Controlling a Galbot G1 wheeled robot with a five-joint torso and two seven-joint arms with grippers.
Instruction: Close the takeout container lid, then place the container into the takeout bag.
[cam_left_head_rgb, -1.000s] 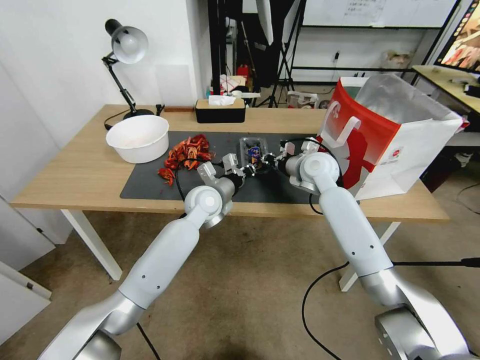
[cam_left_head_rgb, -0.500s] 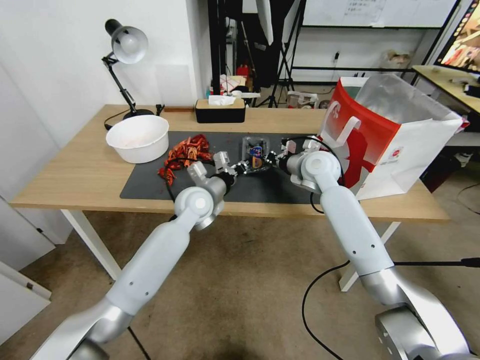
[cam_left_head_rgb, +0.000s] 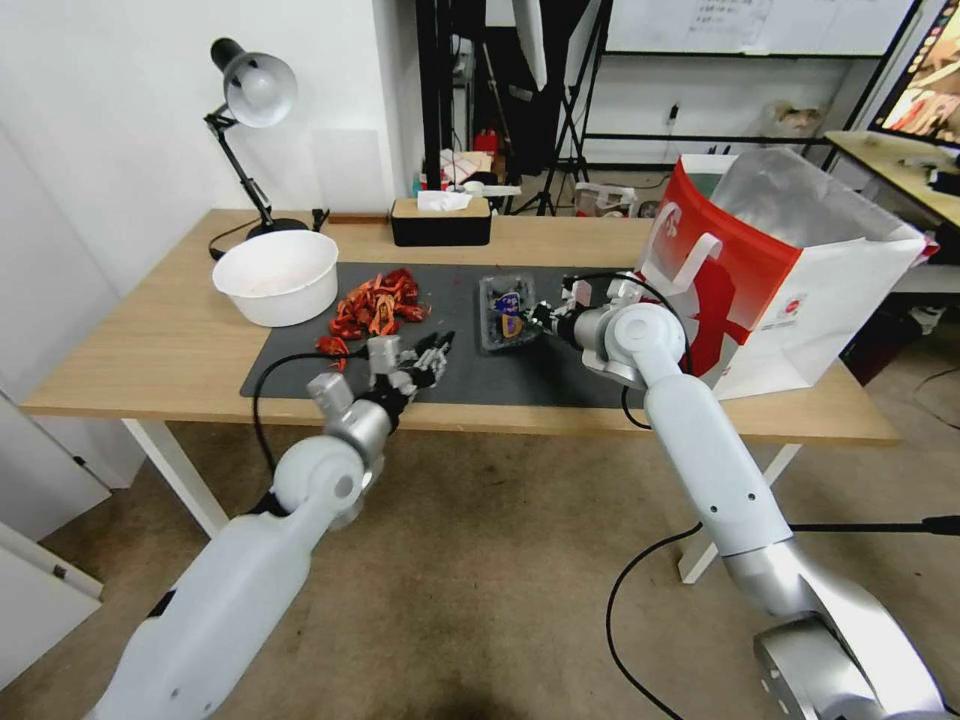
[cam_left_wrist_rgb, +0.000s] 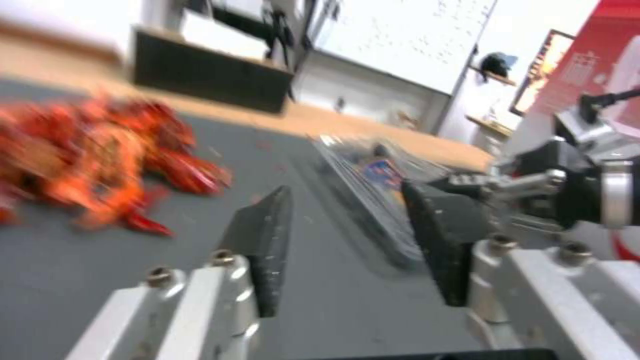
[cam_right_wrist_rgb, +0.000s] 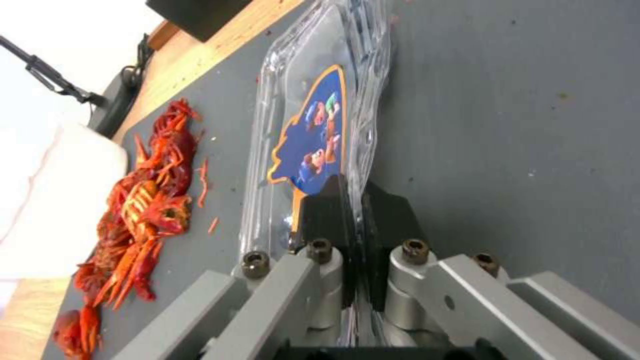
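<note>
The right claw (cam_right_wrist_rgb: 353, 235) pinches the right-hand rim of the takeout container (cam_left_head_rgb: 507, 312) — lid (cam_right_wrist_rgb: 313, 135) down (blue sticker showing) — on the dark mat (cam_left_head_rgb: 300, 370) mid-bench. The left claw (cam_left_head_rgb: 432, 352) hangs wide, holding nothing, near the bench's (cam_left_head_rgb: 150, 350) front edge. The takeout bag (cam_left_head_rgb: 780, 270) stands at the right end.

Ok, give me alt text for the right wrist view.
The right pincer is shut on the edge of the clear container, lid down, on a grey mat. Red crayfish lie beside it.
</note>
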